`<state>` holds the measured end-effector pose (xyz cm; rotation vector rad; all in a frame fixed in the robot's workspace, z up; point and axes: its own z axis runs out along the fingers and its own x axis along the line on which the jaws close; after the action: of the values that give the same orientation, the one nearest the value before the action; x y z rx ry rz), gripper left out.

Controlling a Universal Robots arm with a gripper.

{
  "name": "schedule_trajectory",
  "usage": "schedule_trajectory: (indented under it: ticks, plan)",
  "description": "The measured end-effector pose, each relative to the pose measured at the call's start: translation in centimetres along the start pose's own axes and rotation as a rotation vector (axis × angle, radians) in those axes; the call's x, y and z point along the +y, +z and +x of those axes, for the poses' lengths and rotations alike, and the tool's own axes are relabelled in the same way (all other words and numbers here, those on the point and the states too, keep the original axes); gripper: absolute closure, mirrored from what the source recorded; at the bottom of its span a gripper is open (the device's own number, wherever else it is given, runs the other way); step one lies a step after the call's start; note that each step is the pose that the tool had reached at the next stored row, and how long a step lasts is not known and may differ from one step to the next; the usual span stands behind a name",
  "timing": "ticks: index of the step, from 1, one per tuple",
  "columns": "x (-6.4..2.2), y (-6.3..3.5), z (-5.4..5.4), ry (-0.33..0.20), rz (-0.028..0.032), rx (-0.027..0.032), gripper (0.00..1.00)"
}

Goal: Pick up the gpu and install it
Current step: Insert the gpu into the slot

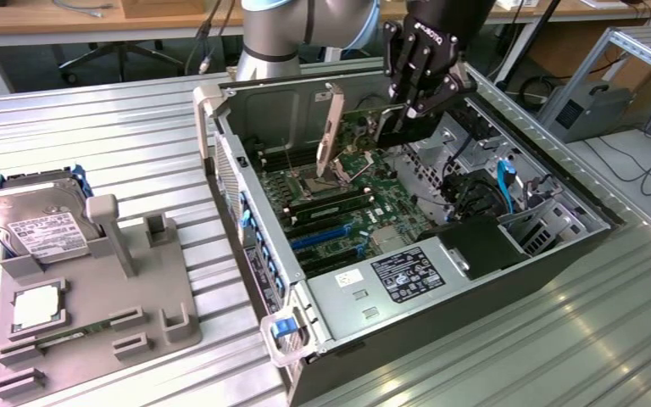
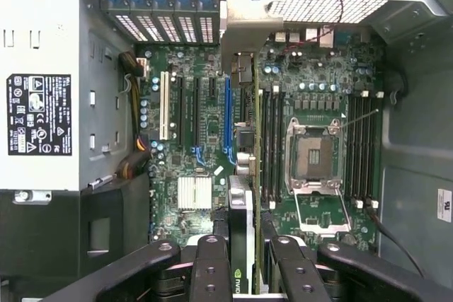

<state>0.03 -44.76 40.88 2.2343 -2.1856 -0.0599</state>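
Observation:
The gpu (image 1: pixel 328 140), a thin dark card with a silver end bracket, hangs on edge inside the open computer case (image 1: pixel 258 246), a little above the motherboard (image 1: pixel 359 216). My gripper (image 1: pixel 399 119) is shut on the card's far end from above. In the wrist view the gpu (image 2: pixel 241 203) shows edge-on between my fingers (image 2: pixel 212 259), with its bracket toward the case's rear slot openings. It runs along the board just beside the blue slot (image 2: pixel 228 118) and the memory slots (image 2: pixel 269 146).
A grey parts holder (image 1: pixel 99 314) lies on the slatted table at the exterior view's left, with a hard drive (image 1: pixel 37 225) and a green memory stick (image 1: pixel 71 335) on it. The power supply (image 1: pixel 410 271), black shroud (image 1: pixel 478 246) and blue cables (image 1: pixel 504 191) crowd the case.

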Motion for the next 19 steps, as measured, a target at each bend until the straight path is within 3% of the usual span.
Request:
schedule_trajectory:
  ticks: [19]
  plan:
    - [0.75, 1.95, 0.0, 0.0, 0.0001, -0.0002, 0.73]
